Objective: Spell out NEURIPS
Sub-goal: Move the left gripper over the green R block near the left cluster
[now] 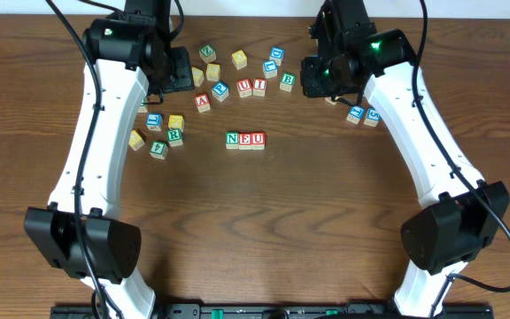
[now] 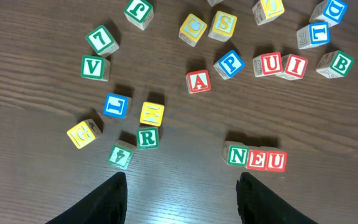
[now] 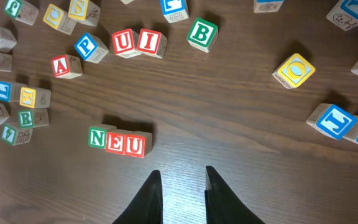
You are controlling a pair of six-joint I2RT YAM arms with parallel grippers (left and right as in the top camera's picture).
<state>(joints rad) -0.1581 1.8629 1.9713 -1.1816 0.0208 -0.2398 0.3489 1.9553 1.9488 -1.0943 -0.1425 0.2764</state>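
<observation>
Three cubes stand in a row at the table's middle: green N [image 1: 232, 139], red E [image 1: 245, 140], red U [image 1: 258, 139]; the same row N [image 2: 238, 155], E [image 2: 257, 160], U [image 2: 276, 161] shows in the left wrist view. Loose lie a green R [image 1: 174, 136], a blue P [image 1: 220, 89], a red I [image 1: 258, 86] beside a second red U [image 1: 244, 87], and a yellow S [image 2: 221, 23]. My left gripper [image 2: 182, 180] hangs open and empty above bare wood, farther back than the R. My right gripper [image 3: 183, 173] is open by a narrow gap, empty, behind the row and to its right.
Other letter cubes are scattered along the back: a red A [image 1: 203, 101], a green B [image 1: 288, 81], a green V [image 2: 93, 67], a yellow O [image 3: 294, 70], and blue cubes [image 1: 356, 112] at the right. Both arms reach in from the near edge.
</observation>
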